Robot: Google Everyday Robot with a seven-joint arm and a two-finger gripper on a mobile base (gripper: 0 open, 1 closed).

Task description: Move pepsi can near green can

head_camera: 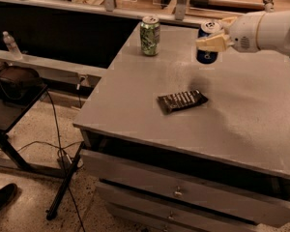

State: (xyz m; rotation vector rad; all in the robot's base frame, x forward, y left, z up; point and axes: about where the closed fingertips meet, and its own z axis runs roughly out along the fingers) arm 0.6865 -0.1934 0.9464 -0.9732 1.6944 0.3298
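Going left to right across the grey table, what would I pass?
green can → dark snack packet → pepsi can, gripped by the end effector over the back of the table.

A grey table (261, 124) with drawers (183, 192) at its front stands on a speckled pale floor (34, 216). To its left a black stand (12, 112) bears a dark bag (14, 81); black cables (56, 129) trail beneath. A clear bottle (10, 43) stands on a pale ledge (53, 67) before a dark wall panel (67, 33). A black shoe (2, 197) lies on the floor
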